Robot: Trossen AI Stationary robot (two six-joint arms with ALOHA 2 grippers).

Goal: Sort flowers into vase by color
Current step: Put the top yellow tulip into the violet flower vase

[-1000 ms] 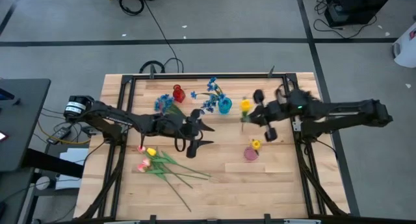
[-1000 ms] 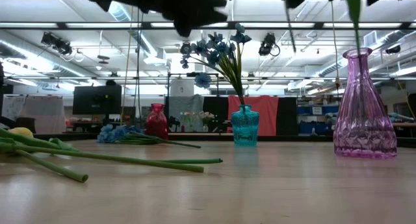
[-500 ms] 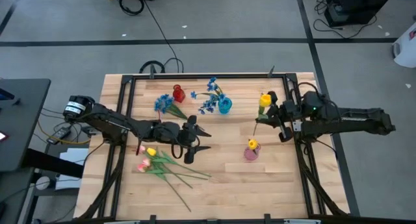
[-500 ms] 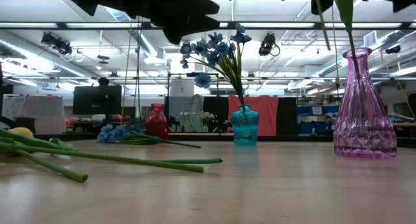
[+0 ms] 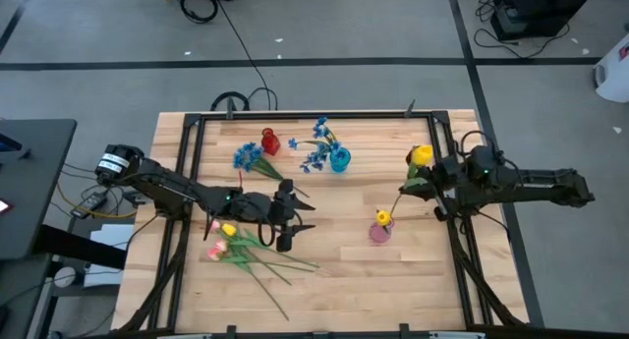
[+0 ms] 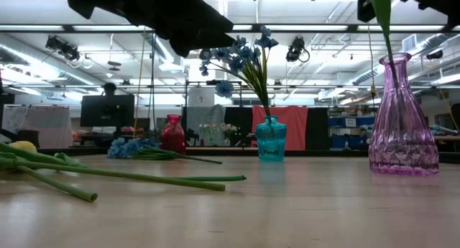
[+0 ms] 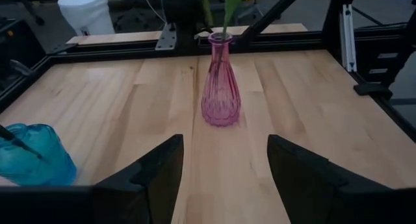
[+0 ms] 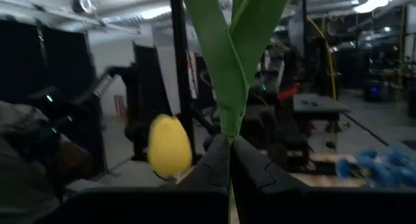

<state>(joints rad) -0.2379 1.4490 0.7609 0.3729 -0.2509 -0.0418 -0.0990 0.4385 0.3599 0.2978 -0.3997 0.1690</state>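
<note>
My right gripper is near the table's right edge, shut on a yellow tulip held above the table. Just left of it stands the pink vase, which holds another yellow tulip. The teal vase holds blue flowers. More blue flowers lie beside the red vase. Pink and yellow tulips lie in a pile near the table's left side. My left gripper hangs open above the table, right of that pile, with nothing between its fingers. My right gripper pinches the yellow tulip's green stem between its two fingers, just where the leaves spread out of it. The fingers come about level from the table's right side and lie across the stem. The tulip is lifted clear, its head up.
A black frame rail runs along the table's edges. The tulip stems stretch across the wood toward the middle. Bare wood lies between the pile and the pink vase.
My right gripper has carried the yellow tulip toward the table's right edge, past the pink vase, and has rolled a little; it stays shut. My left gripper has moved toward the near edge and down, closer to the tulip pile, and stays open.
</note>
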